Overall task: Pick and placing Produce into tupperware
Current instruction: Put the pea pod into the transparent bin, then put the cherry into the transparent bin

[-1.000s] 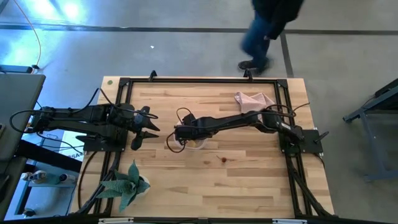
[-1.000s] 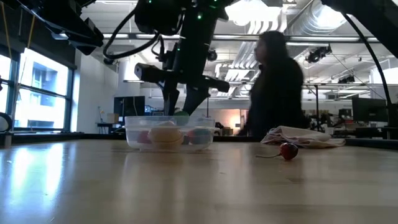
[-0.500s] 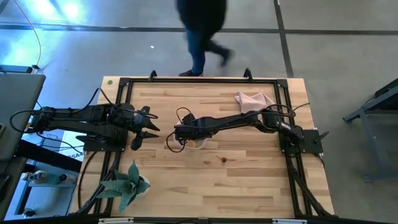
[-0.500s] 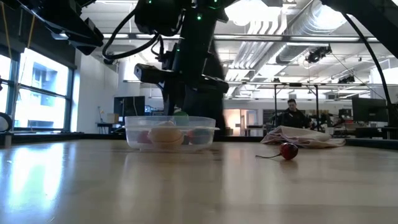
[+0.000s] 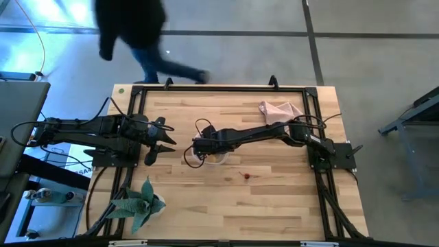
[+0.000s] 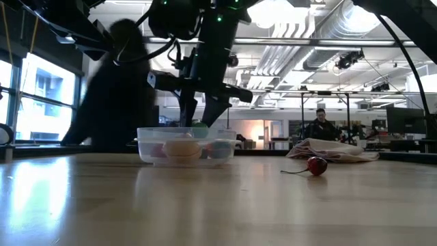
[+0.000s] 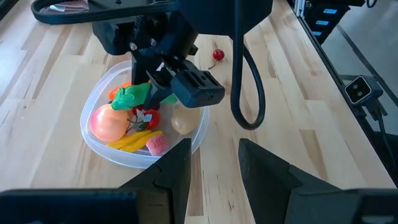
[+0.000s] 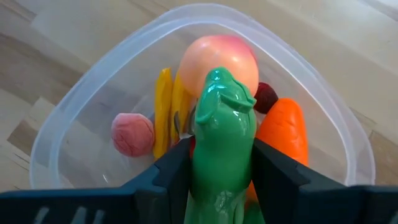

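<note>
The clear round tupperware (image 7: 186, 140) stands mid-table and also shows in the low view (image 6: 186, 145). It holds a peach-pink fruit (image 8: 219, 56), an orange carrot (image 8: 287, 127), yellow pieces (image 8: 165, 106), a pink lump (image 8: 132, 132) and a tan lump (image 7: 183, 121). My right gripper (image 8: 221, 171) is over the tub, shut on a green pepper (image 8: 222, 124). A red berry (image 5: 246, 175) lies on the table to the right of the tub. My left gripper (image 7: 214, 168) waits open and empty to the left of the tub (image 5: 161, 140). My right gripper pinches the green pepper between its two fingers (image 8: 175, 174), one on each long side (image 8: 202, 155). The fingers slant down from above and lie along the pepper. Its free end (image 8: 224, 84) points into the tub, about level with the rim (image 6: 199, 126).
A pink cloth (image 5: 280, 110) lies at the far right of the table. A green spiky plant (image 5: 140, 202) stands at the near left corner. A person (image 5: 134, 34) walks on the floor beyond the far edge. Bare wood lies along the near side.
Both arms have kept still, the green pepper staying over the tub. A person has walked past the table's far edge, from right to left.
</note>
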You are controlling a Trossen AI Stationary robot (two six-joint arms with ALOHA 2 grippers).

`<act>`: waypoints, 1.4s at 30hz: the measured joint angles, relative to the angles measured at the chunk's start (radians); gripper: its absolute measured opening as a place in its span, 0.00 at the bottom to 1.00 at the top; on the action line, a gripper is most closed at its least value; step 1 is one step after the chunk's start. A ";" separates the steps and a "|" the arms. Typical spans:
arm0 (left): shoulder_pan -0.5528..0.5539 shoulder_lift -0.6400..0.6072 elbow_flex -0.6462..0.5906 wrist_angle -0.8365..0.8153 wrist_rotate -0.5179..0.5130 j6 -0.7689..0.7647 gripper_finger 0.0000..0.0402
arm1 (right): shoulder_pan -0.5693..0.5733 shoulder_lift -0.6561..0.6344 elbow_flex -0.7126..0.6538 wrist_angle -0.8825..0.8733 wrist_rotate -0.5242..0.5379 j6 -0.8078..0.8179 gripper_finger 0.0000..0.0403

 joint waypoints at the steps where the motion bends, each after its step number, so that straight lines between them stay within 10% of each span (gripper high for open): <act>1: 0.000 0.000 0.000 0.000 0.000 0.000 0.30 | 0.000 0.000 0.000 0.000 0.002 0.000 0.33; 25: 0.000 0.000 0.000 0.000 0.000 0.000 0.30 | 0.022 -0.057 0.001 -0.054 0.026 0.056 0.52; 42: 0.000 0.000 0.000 0.000 0.000 0.000 0.30 | 0.304 -0.210 0.001 -0.530 -0.233 0.827 0.52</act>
